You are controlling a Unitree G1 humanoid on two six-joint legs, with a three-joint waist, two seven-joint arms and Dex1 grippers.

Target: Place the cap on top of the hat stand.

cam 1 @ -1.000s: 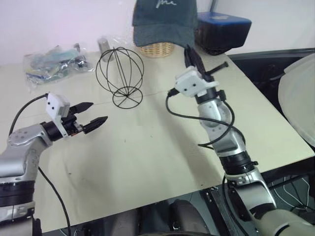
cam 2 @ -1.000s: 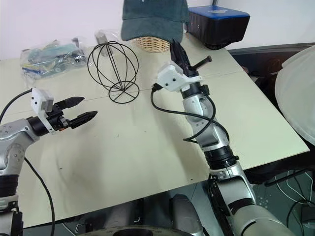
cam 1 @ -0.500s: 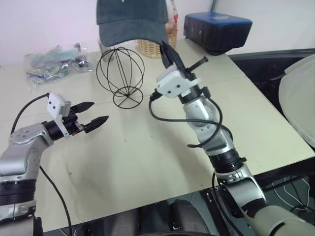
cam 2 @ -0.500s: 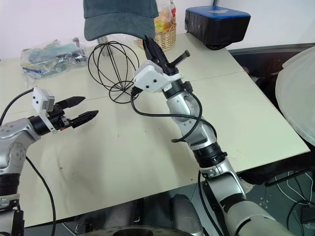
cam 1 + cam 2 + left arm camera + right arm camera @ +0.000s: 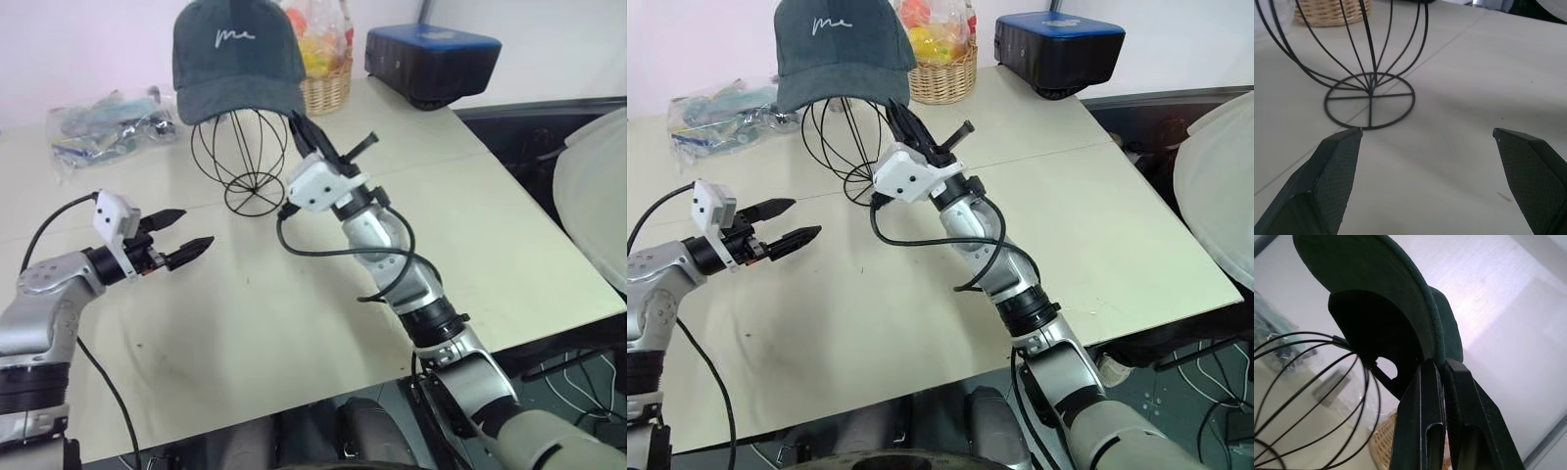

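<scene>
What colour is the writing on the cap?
White, on the dark green cap; clearest in the left eye view.

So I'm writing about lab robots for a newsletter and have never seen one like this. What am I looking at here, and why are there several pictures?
It is a two-armed humanoid robot at a pale table. The two wide pictures come from a stereo camera on its head, looking down over both arms. The two close-ups come from cameras on each wrist, looking along that arm's fingers.

The right end effector is shut on the brim of a dark green cap and holds it over a black wire hat stand; the right wrist picture shows the brim pinched between the two black fingers. The left end effector hangs open above the table, holding nothing, aimed toward the stand's ring base.

Also on the table: a wicker basket of colourful items, a dark blue box and a clear plastic bag.
</scene>
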